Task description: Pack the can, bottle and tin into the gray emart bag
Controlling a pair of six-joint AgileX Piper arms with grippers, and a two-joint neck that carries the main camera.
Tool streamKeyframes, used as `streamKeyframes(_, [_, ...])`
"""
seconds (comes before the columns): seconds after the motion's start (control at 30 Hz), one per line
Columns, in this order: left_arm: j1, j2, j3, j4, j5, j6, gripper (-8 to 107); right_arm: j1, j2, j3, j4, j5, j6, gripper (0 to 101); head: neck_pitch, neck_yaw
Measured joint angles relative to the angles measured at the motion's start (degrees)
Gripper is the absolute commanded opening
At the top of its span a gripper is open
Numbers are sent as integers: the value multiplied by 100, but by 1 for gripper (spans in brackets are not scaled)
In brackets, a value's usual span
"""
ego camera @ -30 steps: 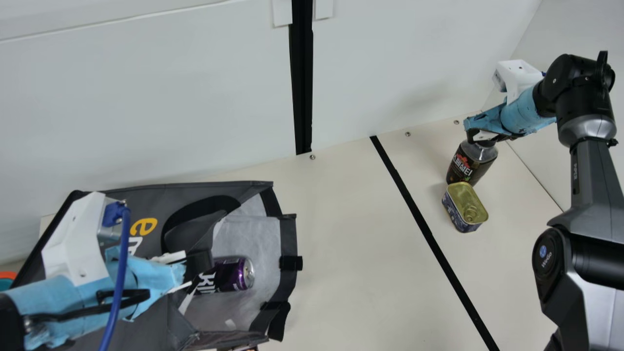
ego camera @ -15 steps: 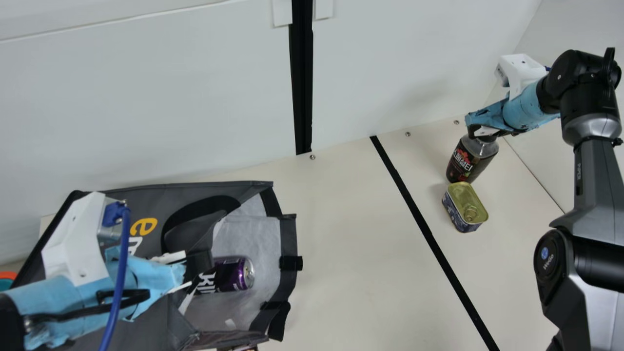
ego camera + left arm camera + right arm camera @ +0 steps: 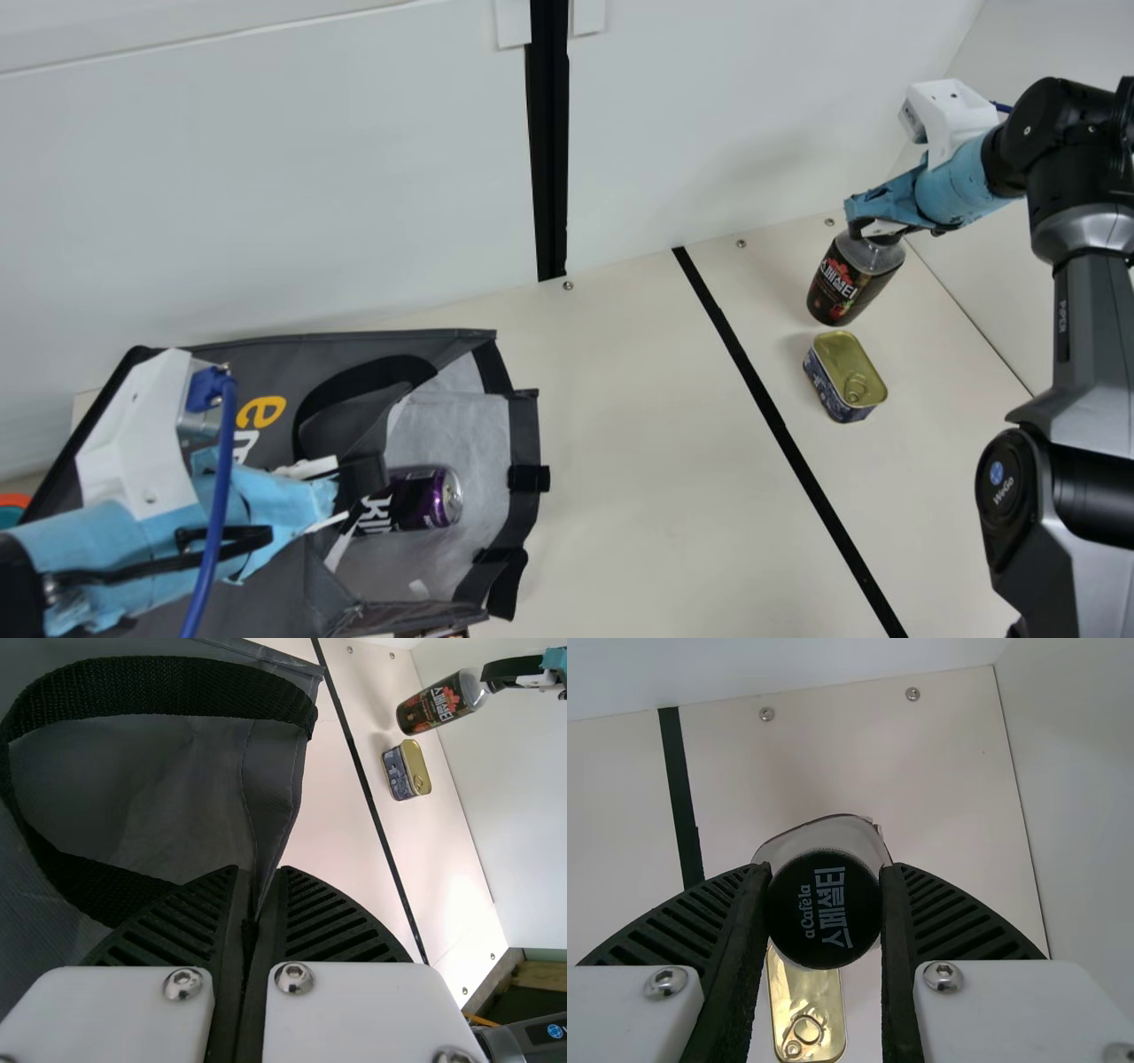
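My left gripper (image 3: 353, 498) holds the rim of the gray emart bag (image 3: 354, 347), which lies on its side; in the left wrist view the gripper (image 3: 259, 875) pinches a gray fold. Inside the bag's mouth lies the purple can (image 3: 423, 498). At the right, my right gripper (image 3: 872, 232) grips the dark bottle (image 3: 850, 283) by its top, slightly tilted and seemingly off the table. The right wrist view has the gripper (image 3: 825, 875) on both sides of the black cap (image 3: 824, 909). The gold-topped tin (image 3: 846, 372) rests just in front of the bottle.
A black tape line (image 3: 771, 408) crosses the table between bag and tin. White walls stand behind and at the right. An orange and teal object (image 3: 12, 507) shows at the far left, and part of another item (image 3: 438, 633) below the bag.
The right gripper has risen a little with the bottle, whose base has moved up and away from the tin. The left arm, bag, can and tin have kept still.
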Motion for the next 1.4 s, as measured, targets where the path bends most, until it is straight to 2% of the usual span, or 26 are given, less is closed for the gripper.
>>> streamKeyframes(0.73, [0,0,0,0,0,0,10,237,-659,526,277,-9,-494,0,0,-9])
streamKeyframes(1.4, [0,0,0,0,0,0,10,835,-1178,951,367,-13,-648,0,0,0])
